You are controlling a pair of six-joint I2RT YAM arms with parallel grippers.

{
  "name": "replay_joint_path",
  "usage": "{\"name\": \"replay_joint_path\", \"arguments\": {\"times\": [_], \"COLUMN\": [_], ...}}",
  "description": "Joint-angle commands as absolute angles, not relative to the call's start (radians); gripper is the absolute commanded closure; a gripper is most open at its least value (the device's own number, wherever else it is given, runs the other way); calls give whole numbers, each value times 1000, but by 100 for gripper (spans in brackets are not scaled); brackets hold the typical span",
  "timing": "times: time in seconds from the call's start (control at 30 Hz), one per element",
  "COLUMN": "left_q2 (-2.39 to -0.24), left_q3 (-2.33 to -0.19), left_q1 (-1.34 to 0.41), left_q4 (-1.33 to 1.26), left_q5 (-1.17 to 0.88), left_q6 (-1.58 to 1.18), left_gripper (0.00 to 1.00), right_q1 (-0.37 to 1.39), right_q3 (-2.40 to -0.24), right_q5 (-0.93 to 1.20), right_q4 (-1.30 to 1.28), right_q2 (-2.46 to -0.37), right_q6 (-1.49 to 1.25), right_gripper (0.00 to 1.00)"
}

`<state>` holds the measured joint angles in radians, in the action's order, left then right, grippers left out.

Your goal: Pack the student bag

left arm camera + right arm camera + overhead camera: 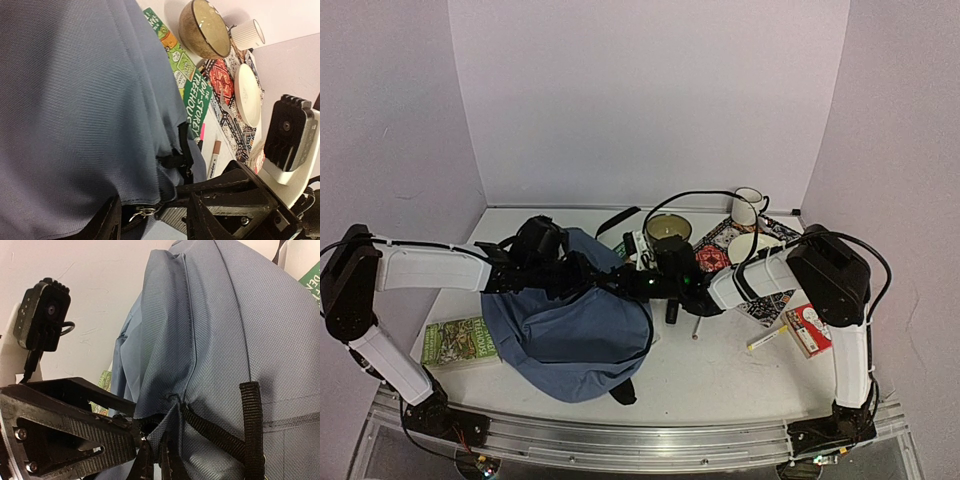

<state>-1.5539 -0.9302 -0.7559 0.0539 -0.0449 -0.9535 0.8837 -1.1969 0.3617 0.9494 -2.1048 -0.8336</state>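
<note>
Pinching the one student bag (570, 340), right jaws are closed; left jaws unclear.

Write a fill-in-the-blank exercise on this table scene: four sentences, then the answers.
1. The bag is ___ in colour.
2. The book lying left of the bag has a ___ cover.
3. In the top view, the mug stands to the ___ of the bowl.
4. The right fingers are ___ on the bag's edge.

Missing words: blue; green; right; shut.
</note>
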Motion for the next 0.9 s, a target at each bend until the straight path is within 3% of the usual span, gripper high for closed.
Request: {"name": "replay_joint_path", "arguments": {"times": [0.0,0.43,0.87], "left_q2": [-1538,-1553,-1403], "left_q3": [-942,-922,-789], "left_q1": [-754,-755,-726], "left_q4": [107,99,92], "left_q5": [-10,-54,-10], "left_q6": [-951,-963,-737], "left_gripper": [55,70,67], "right_q1": [900,900,900], "right_q3": [-1235,-1257,-1256], "right_q5": [407,422,455], "right_q4": [1031,1032,1051], "right_q2": [-2098,-2108,-2104], "right_q6": [-810,-813,-803], "right_gripper": [100,100,100]}}
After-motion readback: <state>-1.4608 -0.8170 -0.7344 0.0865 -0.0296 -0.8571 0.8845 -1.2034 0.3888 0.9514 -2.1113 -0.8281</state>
